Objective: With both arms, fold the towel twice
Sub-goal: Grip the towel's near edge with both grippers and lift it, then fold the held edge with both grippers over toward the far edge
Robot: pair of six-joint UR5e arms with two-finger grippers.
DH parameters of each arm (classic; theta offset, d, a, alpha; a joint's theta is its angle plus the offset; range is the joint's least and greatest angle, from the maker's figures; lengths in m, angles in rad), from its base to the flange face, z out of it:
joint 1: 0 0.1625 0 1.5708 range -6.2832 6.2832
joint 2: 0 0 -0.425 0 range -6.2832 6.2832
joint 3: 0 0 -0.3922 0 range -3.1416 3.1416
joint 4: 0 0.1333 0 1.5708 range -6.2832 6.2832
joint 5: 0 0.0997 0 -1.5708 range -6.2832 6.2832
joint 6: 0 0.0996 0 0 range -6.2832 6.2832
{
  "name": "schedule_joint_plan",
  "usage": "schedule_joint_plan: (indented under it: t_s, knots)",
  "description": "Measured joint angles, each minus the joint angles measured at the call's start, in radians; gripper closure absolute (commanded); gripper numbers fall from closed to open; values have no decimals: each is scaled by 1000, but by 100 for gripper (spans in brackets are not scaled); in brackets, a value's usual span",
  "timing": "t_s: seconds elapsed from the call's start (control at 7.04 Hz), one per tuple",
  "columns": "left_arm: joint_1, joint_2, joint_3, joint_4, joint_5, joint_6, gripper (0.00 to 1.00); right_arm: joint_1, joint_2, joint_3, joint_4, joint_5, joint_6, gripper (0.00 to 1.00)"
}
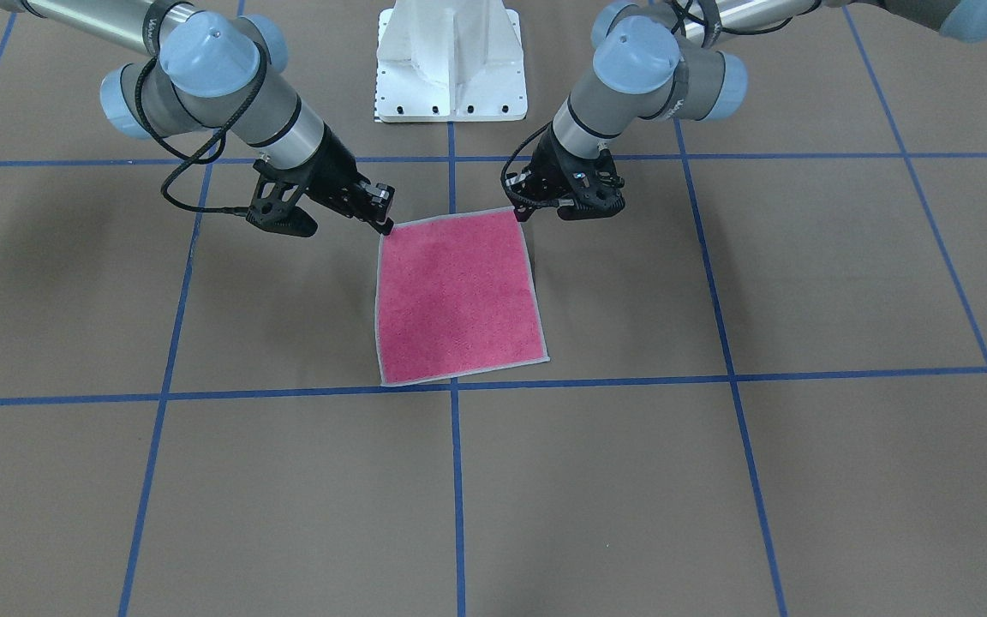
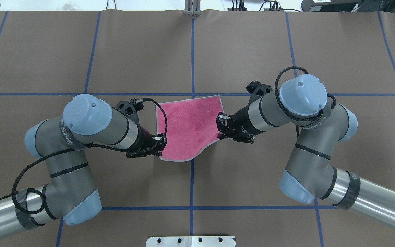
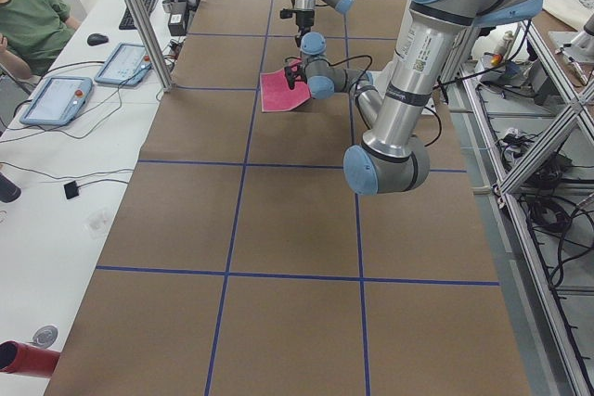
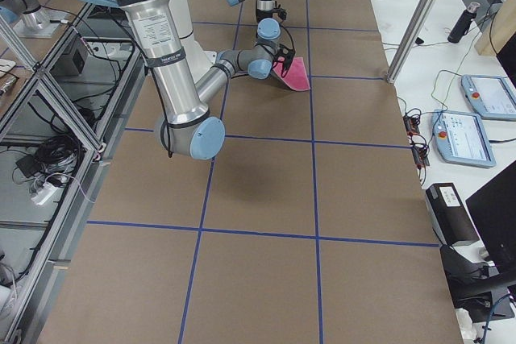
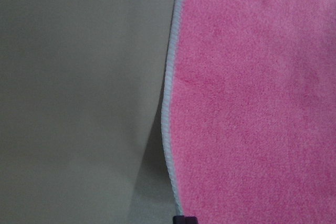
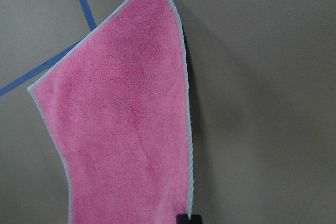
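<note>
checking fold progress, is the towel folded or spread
Spread: the towel is one pink layer, uncreased. The left end effector and right end effector pinch its robot-side corners.

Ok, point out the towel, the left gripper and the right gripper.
towel (image 1: 457, 296), front-facing view, middle of its pink face.
left gripper (image 1: 526, 211), front-facing view, fingertips at the towel's corner on the picture's right.
right gripper (image 1: 386, 225), front-facing view, fingertips at the towel's corner on the picture's left.

**Layout seen from overhead**

The small square pink terry-cloth towel (image 2: 189, 125) lies mid brown tabletop (image 2: 252, 51). The black left gripper (image 2: 160, 144) meets its 8 o'clock corner, the black right gripper (image 2: 220, 127) its 4 o'clock corner; the white pedestal base (image 2: 190, 241) stands at 6 o'clock.
</note>
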Motion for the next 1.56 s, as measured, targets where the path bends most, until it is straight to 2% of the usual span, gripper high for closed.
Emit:
schedule_joint_plan:
  t_s: [0.43,0.71,0.99,1.56]
  knots:
    - [1,-6,-11,43,4,7,100,-5,2,-9,-2,-3,11,100]
    - [-29,-20,29,38,5,12,100,4,8,-38,-1,-13,5,100]
    - [-60,-79,93,33,5,13,100,7,35,-82,3,-37,4,100]
    - [-125,-126,164,32,3,21,100,19,50,-150,79,-68,4,100]
